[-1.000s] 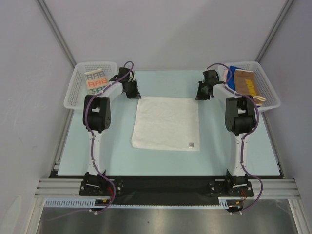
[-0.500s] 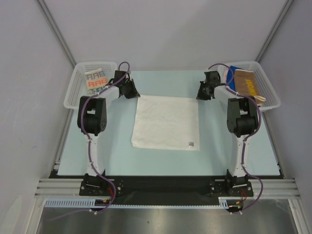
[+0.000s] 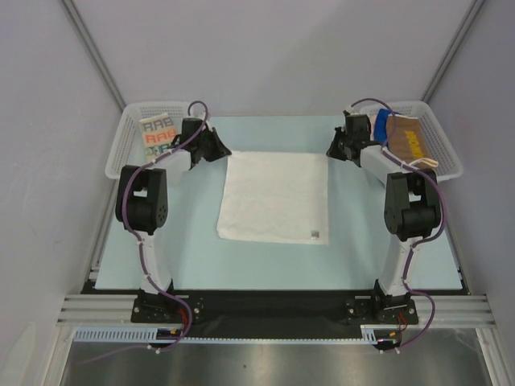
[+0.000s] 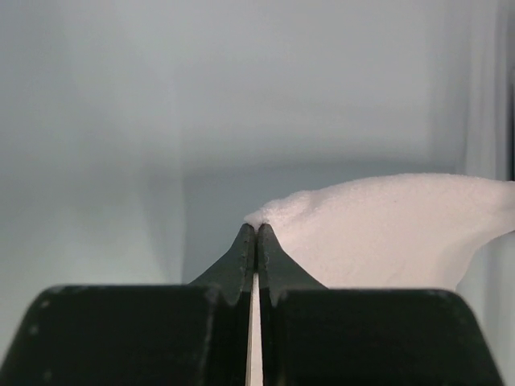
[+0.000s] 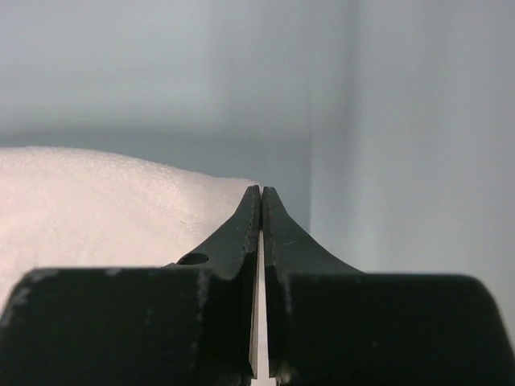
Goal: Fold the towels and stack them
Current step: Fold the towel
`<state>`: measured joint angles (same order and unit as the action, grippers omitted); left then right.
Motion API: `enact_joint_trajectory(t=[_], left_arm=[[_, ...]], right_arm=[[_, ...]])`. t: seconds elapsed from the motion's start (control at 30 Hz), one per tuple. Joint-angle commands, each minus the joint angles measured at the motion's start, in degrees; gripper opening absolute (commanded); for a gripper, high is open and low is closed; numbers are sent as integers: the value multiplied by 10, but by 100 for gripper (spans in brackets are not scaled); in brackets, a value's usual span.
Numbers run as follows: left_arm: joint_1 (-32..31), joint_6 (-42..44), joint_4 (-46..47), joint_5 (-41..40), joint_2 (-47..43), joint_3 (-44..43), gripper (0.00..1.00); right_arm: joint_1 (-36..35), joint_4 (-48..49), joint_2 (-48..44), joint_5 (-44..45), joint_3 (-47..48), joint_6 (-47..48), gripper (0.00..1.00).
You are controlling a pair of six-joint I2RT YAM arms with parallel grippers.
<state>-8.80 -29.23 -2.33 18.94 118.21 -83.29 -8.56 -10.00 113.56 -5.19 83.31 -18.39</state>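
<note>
Bases are sitting at the 6 o'clock edge of the pale blue table (image 3: 185, 241), the left arm base (image 3: 157, 305) and the right arm base (image 3: 386, 305) side by side, and both arms are reaching out toward 12.

Between them the white towel (image 3: 273, 197) is lying open and mostly flat in the middle of the table. A small grey tag (image 3: 316, 237) is showing near its 5 o'clock corner.

At the towel's 11 o'clock corner the left gripper (image 3: 221, 151) is pinching the cloth. In its wrist view the left gripper (image 4: 256, 233) is pressing its fingers together with only a hairline between them, and the towel (image 4: 386, 233) is bunching up right at the tips and trailing off toward 3.

Same deal at the 1 o'clock corner. The right gripper (image 3: 331, 151) is sitting on that corner, and in its wrist view the right gripper (image 5: 261, 193) is clamping its fingers tight with the towel (image 5: 96, 209) running in from 9 right up to the tips, so it looks like it's nipping the very edge.

Further out, at about 10 o'clock on the table, the left basket (image 3: 121, 153) is holding the lettered towel (image 3: 157, 135), folded. At 2 o'clock the right basket (image 3: 447, 153) is holding the brown towel (image 3: 406, 138), with the blue towel (image 3: 381, 125) peeking out on its 9 o'clock side.
</note>
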Motion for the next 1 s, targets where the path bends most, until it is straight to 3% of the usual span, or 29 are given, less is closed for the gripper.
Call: enact_joint_trajectory(t=[0.0,0.63,0.67,0.7,0.73,0.9,0.97], left_arm=[[4,-20,51,21,-49,34,1],[-30,-77,69,-71,-219,288,0],[-32,-82,97,-76,-244,309,4],[-36,-86,115,-78,-256,353,21],[-39,-93,126,-82,-266,373,31],[-46,-95,146,-112,-342,438,46],[-50,-94,121,-126,-360,436,47]], right_arm=[[-5,39,-53,9,-34,-15,0],[-28,131,-236,15,-291,-108,2],[-31,138,-254,19,-326,-117,7],[-33,146,-263,17,-344,-123,10],[-34,166,-274,11,-364,-125,13],[-34,163,-330,7,-420,-142,34],[-35,142,-337,13,-416,-149,40]])
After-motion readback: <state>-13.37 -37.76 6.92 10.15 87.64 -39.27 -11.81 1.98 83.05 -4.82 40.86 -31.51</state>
